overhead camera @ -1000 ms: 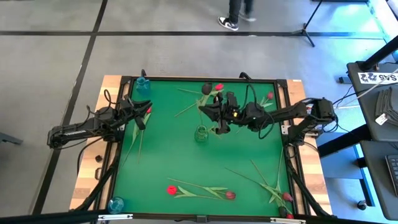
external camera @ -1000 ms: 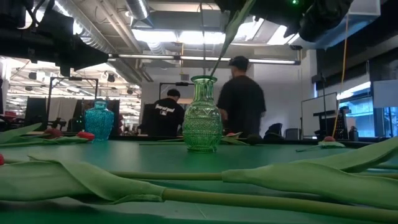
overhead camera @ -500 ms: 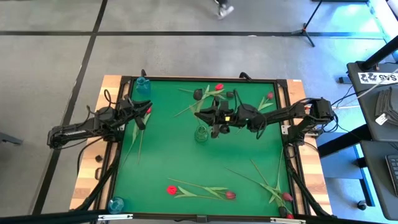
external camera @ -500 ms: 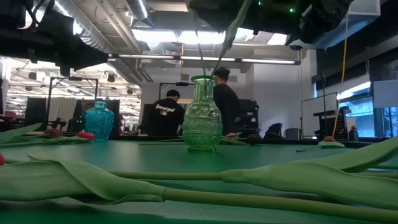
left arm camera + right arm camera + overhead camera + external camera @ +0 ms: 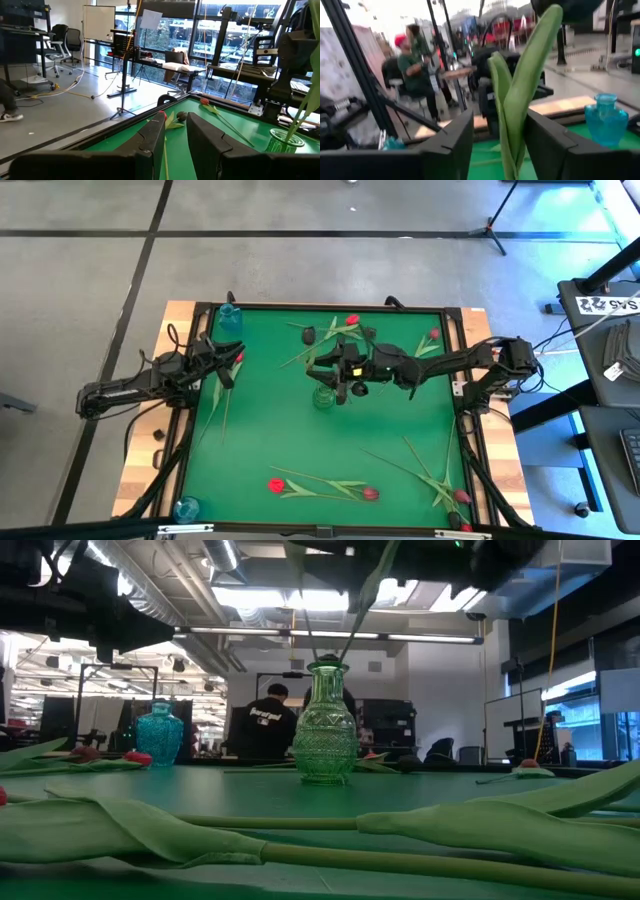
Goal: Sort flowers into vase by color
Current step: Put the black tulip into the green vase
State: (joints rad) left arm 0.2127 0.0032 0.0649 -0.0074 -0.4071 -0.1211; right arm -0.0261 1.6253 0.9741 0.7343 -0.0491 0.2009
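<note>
The right gripper [image 5: 343,376], jaws opening around a dark-headed tulip [image 5: 520,100], releases it upright with its stem in the green vase [image 5: 323,396], while the left gripper [image 5: 226,367] waits, jaws slightly apart, at the desk [image 5: 270,430] edge.

Both arms are dark, near-black, built of slim jointed links. Black cables loop along the left arm [image 5: 140,383] and the right arm [image 5: 470,360] where they stand beside the worktop [image 5: 270,430]. The right arm carries small yellow-green markings near its wrist. The fingers [image 5: 152,137] are flat, matte black, squared-off slabs with smooth edges.
</note>
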